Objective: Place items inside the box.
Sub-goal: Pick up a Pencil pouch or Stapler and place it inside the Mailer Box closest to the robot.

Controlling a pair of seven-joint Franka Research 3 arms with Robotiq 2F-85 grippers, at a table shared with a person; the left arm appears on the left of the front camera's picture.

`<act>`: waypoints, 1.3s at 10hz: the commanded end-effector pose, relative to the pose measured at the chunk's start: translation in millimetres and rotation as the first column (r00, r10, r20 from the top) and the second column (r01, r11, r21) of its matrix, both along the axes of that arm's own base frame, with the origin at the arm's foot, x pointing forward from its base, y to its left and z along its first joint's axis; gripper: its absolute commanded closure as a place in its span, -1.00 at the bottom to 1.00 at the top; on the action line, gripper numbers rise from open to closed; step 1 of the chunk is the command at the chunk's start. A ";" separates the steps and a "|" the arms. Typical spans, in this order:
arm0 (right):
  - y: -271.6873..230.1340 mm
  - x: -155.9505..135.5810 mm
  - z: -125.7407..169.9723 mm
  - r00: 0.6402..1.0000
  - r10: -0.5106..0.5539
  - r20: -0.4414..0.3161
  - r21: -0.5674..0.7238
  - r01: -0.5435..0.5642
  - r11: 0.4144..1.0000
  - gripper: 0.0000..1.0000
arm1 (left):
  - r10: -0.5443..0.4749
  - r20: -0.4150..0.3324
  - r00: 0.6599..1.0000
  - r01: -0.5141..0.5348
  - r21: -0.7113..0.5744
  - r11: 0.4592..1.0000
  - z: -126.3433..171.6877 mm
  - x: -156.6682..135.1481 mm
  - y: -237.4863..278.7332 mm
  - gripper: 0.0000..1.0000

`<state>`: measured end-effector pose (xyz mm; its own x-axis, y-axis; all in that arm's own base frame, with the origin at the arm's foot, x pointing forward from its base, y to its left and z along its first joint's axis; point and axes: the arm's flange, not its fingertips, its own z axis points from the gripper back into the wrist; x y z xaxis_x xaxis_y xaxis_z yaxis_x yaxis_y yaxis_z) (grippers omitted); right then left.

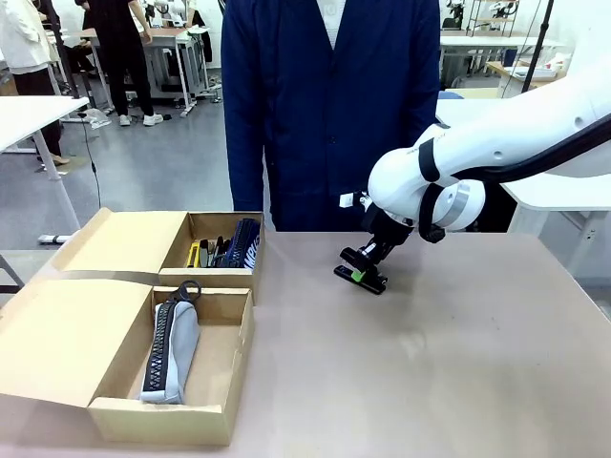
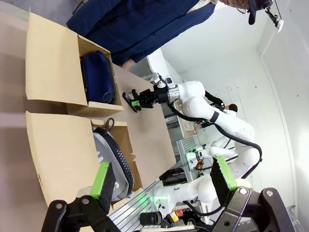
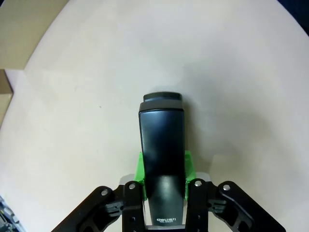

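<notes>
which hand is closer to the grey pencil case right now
Left. The left hand hangs open just short of the grey pencil case in its box; the right hand, shut on a black stapler, is over the table well to its right.

Our right gripper [image 3: 162, 169] clamps a black stapler [image 3: 161, 130] pointing to 12 o'clock; we see the cardboard box [image 3: 21, 24] at 10 o'clock.

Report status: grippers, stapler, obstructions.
Right gripper shut on black stapler, right of box. Left gripper open, empty. Bare tabletop between stapler and box.
</notes>
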<state>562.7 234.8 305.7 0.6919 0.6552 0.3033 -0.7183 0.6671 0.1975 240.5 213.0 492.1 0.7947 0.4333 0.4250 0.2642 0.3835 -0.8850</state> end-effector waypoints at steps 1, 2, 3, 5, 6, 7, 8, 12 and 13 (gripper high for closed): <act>-0.7 -1.4 1.6 1.000 0.000 -0.028 -0.022 -0.001 1.000 1.00 | 0.000 0.032 0.999 0.000 -0.011 1.000 1.5 -0.1 -0.7 -1.00; -0.6 -1.9 2.2 1.000 0.003 -0.030 -0.021 -0.004 1.000 1.00 | 0.000 0.032 0.999 0.000 -0.011 1.000 1.5 -0.1 -0.7 -1.00; -2.2 -5.0 7.2 1.000 -0.009 -0.029 -0.023 0.008 1.000 1.00 | 0.000 0.032 0.999 0.000 -0.011 1.000 1.5 -0.1 -0.7 -1.00; -11.0 -39.8 61.1 0.996 -0.061 -0.062 0.039 0.063 0.997 1.00 | 0.000 0.032 0.999 0.000 -0.011 1.000 1.5 -0.1 -0.7 -1.00; -13.6 -66.6 88.5 0.995 -0.057 -0.084 0.063 0.062 0.996 1.00 | 0.000 0.032 0.999 0.000 -0.011 1.000 1.5 -0.1 -0.7 -1.00; -16.4 -93.1 109.1 0.989 -0.070 -0.133 0.099 0.083 0.992 1.00 | 0.000 0.032 0.999 0.000 -0.011 1.000 1.5 -0.1 -0.7 -1.00; -17.8 -118.4 122.7 0.983 -0.071 -0.172 0.124 0.093 0.988 1.00 | 0.000 0.032 0.999 0.000 -0.011 1.000 1.5 -0.1 -0.7 -1.00; -3.9 -196.8 137.2 0.951 -0.074 -0.299 0.125 0.116 0.985 1.00 | 0.000 0.032 0.999 0.000 -0.011 1.000 1.5 -0.1 -0.7 -1.00; -9.6 -202.8 139.8 0.951 -0.053 -0.305 0.144 0.101 0.984 1.00 | 0.000 0.032 0.999 0.000 -0.011 1.000 1.5 -0.1 -0.7 -1.00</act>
<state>362.6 232.8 441.3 0.8152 0.5609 0.1447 -0.5557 0.6868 0.4686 240.4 213.1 492.5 0.7944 0.4332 0.4259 0.2649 0.3838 -0.8846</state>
